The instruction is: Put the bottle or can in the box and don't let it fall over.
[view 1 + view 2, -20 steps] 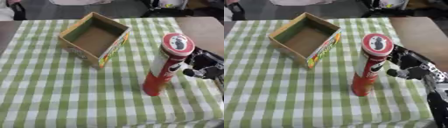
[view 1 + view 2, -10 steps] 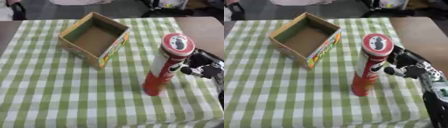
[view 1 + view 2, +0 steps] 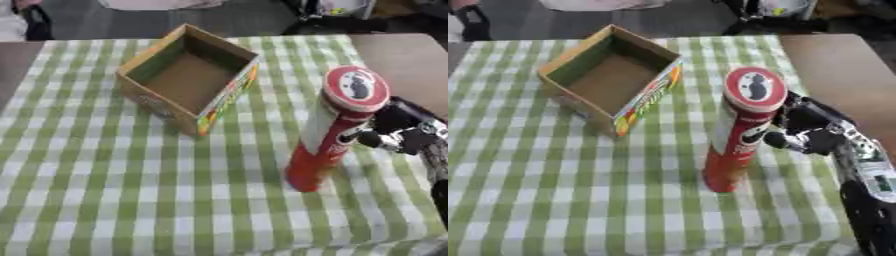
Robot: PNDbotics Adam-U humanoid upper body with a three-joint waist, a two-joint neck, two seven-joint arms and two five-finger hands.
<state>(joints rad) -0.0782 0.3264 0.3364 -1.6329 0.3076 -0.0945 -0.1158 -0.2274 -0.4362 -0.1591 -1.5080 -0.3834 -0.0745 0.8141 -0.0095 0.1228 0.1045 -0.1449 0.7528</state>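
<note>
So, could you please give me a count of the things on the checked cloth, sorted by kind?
Tall red cans: 1, the can standing upright, with the right hand at its side.
Open cardboard boxes: 1, the box, with nothing in it.
Total: 2 things on the green checked cloth.

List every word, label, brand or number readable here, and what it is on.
None reads as text.
Red can: its lid bears a dark figure on white, and the print on its side is blurred.
Cardboard box: colourful printing along one side, too blurred to read.
</note>
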